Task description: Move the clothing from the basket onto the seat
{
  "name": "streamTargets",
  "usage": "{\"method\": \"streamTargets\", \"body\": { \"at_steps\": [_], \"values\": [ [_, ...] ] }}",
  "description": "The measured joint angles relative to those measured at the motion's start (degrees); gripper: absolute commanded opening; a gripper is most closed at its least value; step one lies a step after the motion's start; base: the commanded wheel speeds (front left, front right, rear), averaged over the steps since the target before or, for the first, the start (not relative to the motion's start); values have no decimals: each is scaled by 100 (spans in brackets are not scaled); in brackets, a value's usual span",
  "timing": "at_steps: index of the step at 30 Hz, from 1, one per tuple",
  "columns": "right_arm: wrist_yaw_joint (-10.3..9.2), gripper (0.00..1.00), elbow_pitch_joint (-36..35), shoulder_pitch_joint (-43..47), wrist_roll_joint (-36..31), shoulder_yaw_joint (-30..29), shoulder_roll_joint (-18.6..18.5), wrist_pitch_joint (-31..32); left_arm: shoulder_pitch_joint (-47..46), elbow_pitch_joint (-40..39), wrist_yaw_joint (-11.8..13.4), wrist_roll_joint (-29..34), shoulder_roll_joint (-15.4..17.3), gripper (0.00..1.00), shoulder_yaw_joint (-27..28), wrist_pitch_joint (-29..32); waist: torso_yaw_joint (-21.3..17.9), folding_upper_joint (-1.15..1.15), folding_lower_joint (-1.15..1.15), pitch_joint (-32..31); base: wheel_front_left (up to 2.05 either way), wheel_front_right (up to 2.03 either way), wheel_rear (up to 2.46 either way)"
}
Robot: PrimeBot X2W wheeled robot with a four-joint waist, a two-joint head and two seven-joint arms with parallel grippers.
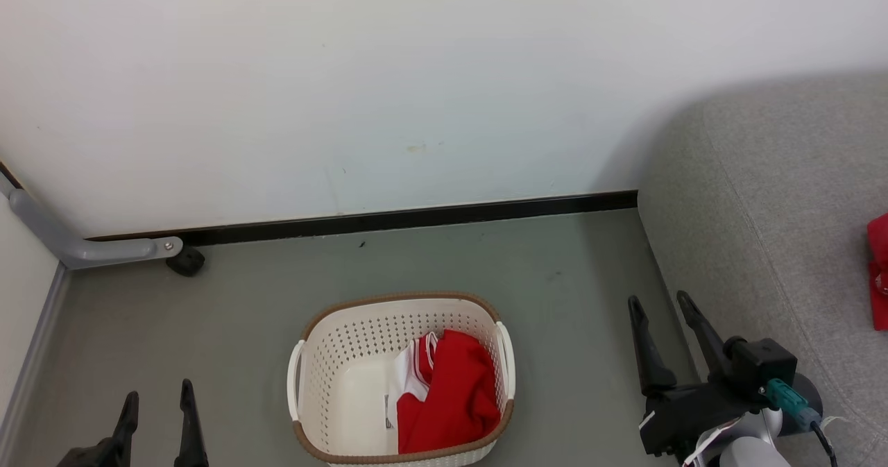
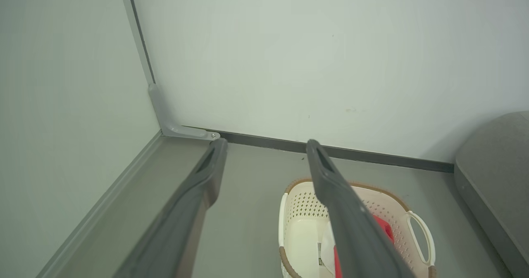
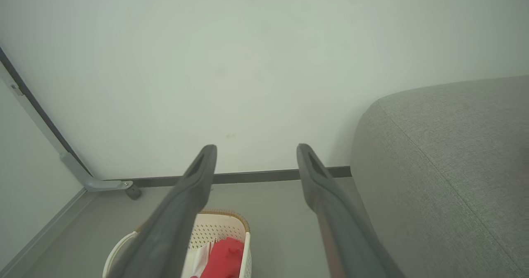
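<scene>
Your left hand (image 1: pixel 158 394), lower left, and right hand (image 1: pixel 659 300), lower right, both stand spread and empty, likely poised for the red clothing (image 1: pixel 451 391) in the basket (image 1: pixel 402 298) at bottom centre, near the seat (image 1: pixel 763 210).
</scene>
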Motion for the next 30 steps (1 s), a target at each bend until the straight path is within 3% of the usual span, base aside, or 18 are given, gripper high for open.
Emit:
{"method": "streamTargets", "body": {
  "at_steps": [11,30],
  "values": [
    [-238,100,-188,96,44,-16,0,0,163,-257,0,300,-143,100,99,0,-8,0,0,-26,0,0,0],
    [-294,100,-301,138,44,-3,0,0,187,-414,0,442,-235,100,266,0,-46,0,0,18,0,0,0]
  ]
}}
